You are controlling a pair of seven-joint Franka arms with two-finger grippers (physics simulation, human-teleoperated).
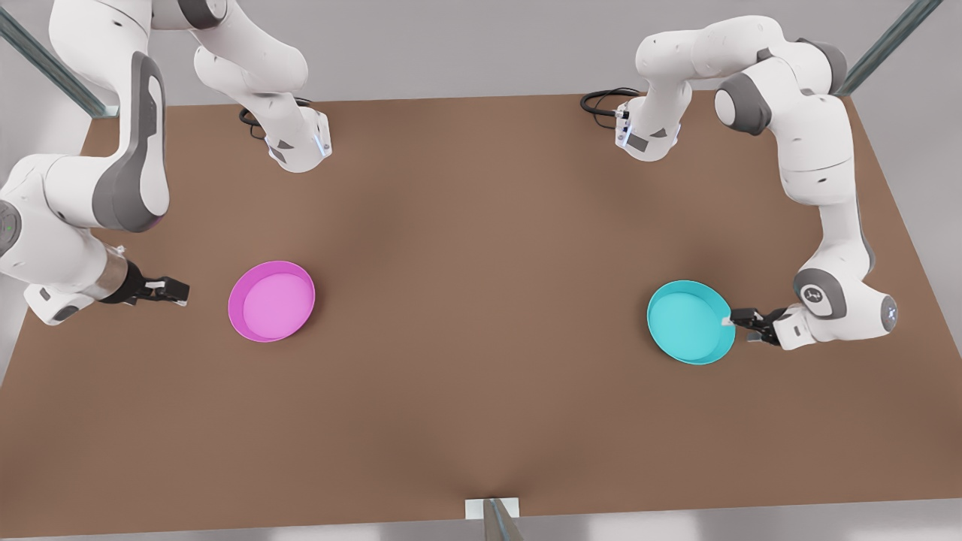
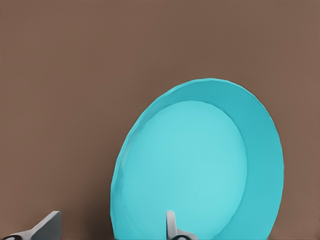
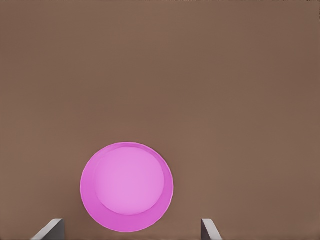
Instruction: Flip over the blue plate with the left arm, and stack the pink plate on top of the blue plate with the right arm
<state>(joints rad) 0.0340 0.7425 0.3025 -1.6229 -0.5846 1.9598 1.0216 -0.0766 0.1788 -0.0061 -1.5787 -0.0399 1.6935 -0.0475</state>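
The left gripper [image 1: 733, 320], fingers apart, is straddling the rim of the blue plate [image 1: 688, 321] at the front view's right; next it should close and flip; the right gripper [image 1: 180, 291] is waiting open beside the pink plate [image 1: 271, 300] at the bench's [image 1: 481, 391] left.

found no readable text, label, brand, number or sign anywhere: none on the blue plate [image 1: 690, 321], the pink plate [image 1: 271, 300], the table [image 1: 481, 421] or the white arms. noticed small dark marks on the arm housings, too indistinct to read.
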